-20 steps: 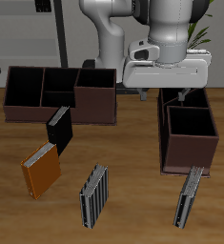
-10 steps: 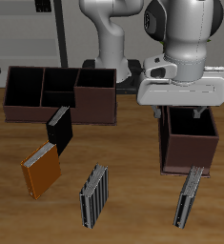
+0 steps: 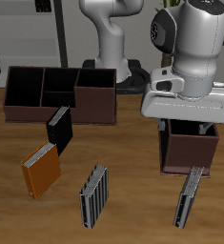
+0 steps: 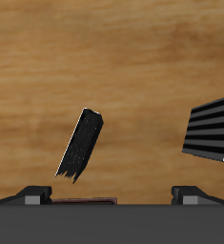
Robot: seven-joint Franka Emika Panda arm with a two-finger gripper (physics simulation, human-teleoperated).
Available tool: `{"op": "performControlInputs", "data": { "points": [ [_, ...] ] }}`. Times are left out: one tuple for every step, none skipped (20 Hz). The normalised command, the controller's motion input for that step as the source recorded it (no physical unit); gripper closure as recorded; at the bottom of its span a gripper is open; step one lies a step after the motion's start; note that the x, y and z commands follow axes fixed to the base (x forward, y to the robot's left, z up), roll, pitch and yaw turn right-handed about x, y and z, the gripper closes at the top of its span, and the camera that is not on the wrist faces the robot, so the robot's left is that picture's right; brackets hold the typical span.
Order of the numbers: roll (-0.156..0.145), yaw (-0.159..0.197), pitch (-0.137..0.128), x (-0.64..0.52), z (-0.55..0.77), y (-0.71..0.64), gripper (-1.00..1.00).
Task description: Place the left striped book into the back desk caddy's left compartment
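The back desk caddy (image 3: 61, 93) sits broadside far back on the table (image 3: 132, 205), and its left compartment (image 3: 25, 88) is the black-lined end section farthest from the arm's present place. Just in front of that caddy a black book (image 3: 58, 129) leans on edge, with an orange book (image 3: 42, 170) nearer the table's front edge. Next comes the broader book with bold stripes (image 3: 94, 195) (not the one wanted).

Then comes the gripper (image 4: 112, 194), hanging over the second caddy (image 3: 188, 141), the one seen end-on. In the wrist view its fingertips (image 4: 35, 193) are spread wide with nothing between them.

Last is the left striped book (image 3: 189, 197), slim and pale. It lies just in front of the end-on caddy, its far end close to that caddy's front wall; whether they touch I cannot tell. From the jaws it lies toward the table's front edge and lower down, almost straight ahead of them. Its long axis runs roughly front to back, slightly slanted. I judge the coming move to be a short advance forward and a descent, with the jaws set across the book's thin width.
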Motion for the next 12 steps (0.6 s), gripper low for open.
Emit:
{"op": "performControlInputs", "data": {
  "points": [
    [0.048,-0.012,-0.008,0.14,-0.05,0.16,-1.0],
    [0.003,-0.145,0.015,0.21,-0.12,0.06,-1.0],
    [0.056,-0.139,-0.016,0.19,-0.15,0.21,-1.0],
    [0.095,-0.033,-0.063,0.12,-0.13,0.18,-1.0],
    [0.031,-0.108,-0.035,0.17,-0.18,0.01,-1.0],
    [0.031,-0.046,-0.009,0.21,-0.2,0.06,-1.0],
    [0.0,0.0,0.0,0.0,0.0,0.0,-1.0],
    [-0.013,-0.158,0.036,0.59,-0.62,-0.06,-1.0],
    [-0.063,-0.044,-0.015,0.27,-0.26,-0.09,-1.0],
    [0.038,-0.019,-0.003,0.27,-0.28,0.15,-1.0],
    [0.021,-0.001,0.047,0.16,-0.32,0.0,-1.0],
    [-0.073,0.02,-0.004,0.17,-0.37,0.08,-1.0]
  ]
}}
